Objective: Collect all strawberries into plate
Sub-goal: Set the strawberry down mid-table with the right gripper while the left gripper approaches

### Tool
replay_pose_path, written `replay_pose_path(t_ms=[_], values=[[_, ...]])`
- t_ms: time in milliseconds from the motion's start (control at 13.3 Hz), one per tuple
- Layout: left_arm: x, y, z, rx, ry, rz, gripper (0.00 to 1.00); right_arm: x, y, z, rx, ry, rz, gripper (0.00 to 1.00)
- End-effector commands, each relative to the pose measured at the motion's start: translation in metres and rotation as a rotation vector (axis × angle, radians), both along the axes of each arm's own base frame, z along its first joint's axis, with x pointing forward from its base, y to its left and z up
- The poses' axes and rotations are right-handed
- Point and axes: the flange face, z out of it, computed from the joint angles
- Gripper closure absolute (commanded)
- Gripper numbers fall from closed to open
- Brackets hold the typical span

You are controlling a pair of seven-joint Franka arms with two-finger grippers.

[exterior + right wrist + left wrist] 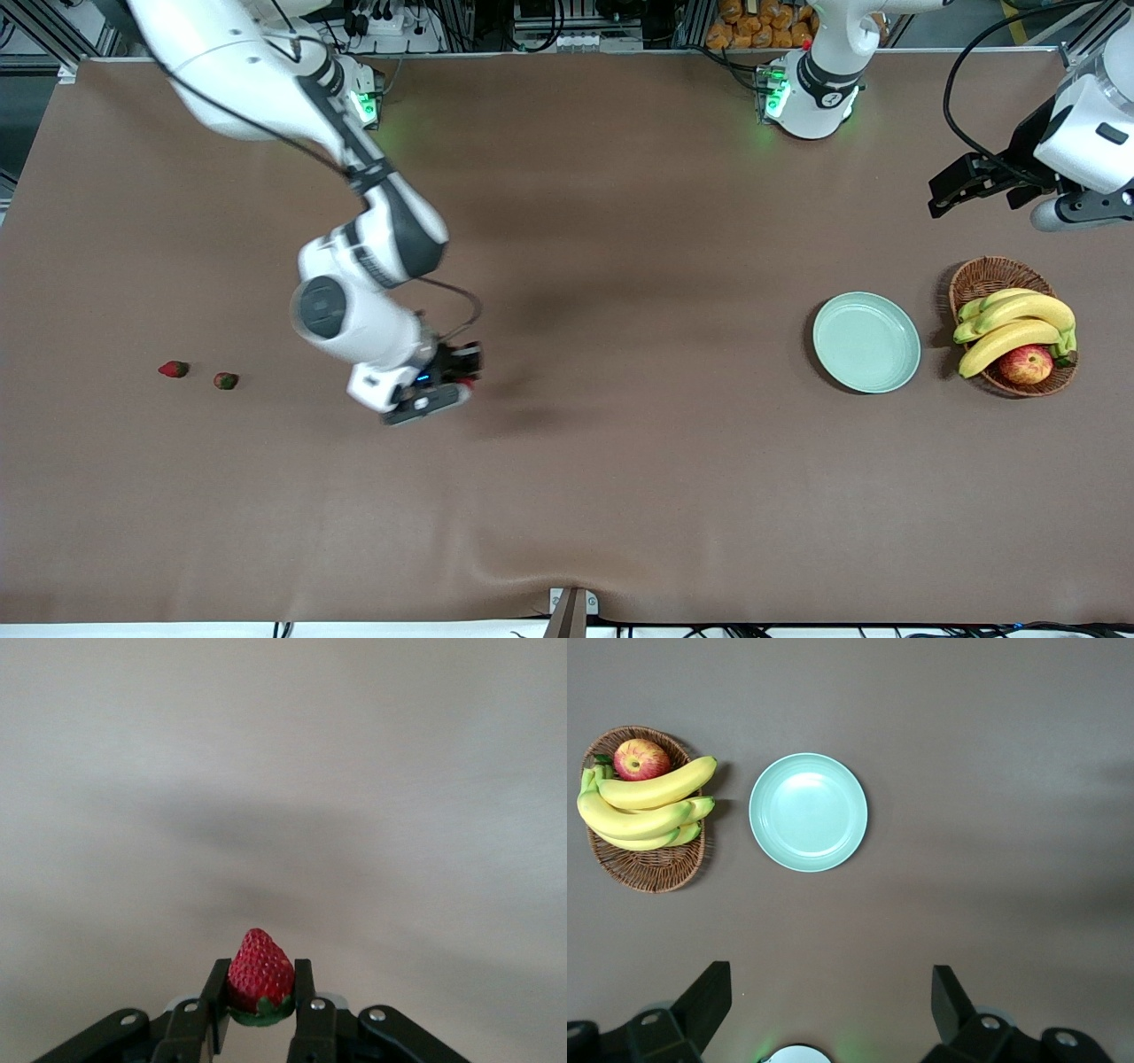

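My right gripper is shut on a red strawberry with a green cap, held above the bare brown table; in the front view that gripper hangs over the table's middle part, toward the right arm's end. Two more strawberries lie side by side on the table near the right arm's end. The mint-green plate sits with nothing in it beside the basket. My left gripper is open and waits high over the left arm's end of the table.
A brown wicker basket holds bananas and a red-yellow apple, right beside the plate toward the left arm's end. The brown tablecloth covers the whole table.
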Motion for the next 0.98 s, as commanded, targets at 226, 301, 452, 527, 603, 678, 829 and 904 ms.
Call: replay_pose_path(t_ms=[226,301,452,527,603,678,829,904], values=[[0.014,-0.021,-0.014,-0.073,-0.013,-0.017,0.00,-0.041,0.120,-0.017,0.067,0.024,-0.186,1.00],[0.016,-0.030,-0.018,-0.073,-0.014,-0.030,0.00,-0.052,0.140,-0.023,0.085,0.022,-0.222,1.00],[0.019,-0.051,-0.027,-0.073,-0.011,-0.006,0.00,-0.069,0.163,-0.039,0.109,0.018,-0.251,1.00],[0.020,-0.066,-0.032,-0.070,-0.012,0.009,0.00,-0.076,0.172,-0.049,0.115,0.018,-0.264,1.00],[0.023,-0.079,-0.040,-0.068,-0.009,0.031,0.00,-0.084,0.183,-0.058,0.134,0.010,-0.278,1.00],[0.023,-0.093,-0.044,-0.064,-0.013,0.040,0.00,-0.093,0.193,-0.067,0.144,0.002,-0.283,1.00],[0.030,-0.109,-0.061,-0.066,-0.002,0.058,0.00,-0.100,0.200,-0.087,0.142,0.002,-0.284,1.00],[0.033,-0.114,-0.068,-0.069,0.000,0.062,0.00,-0.106,0.205,-0.094,0.145,0.000,-0.278,1.00]])
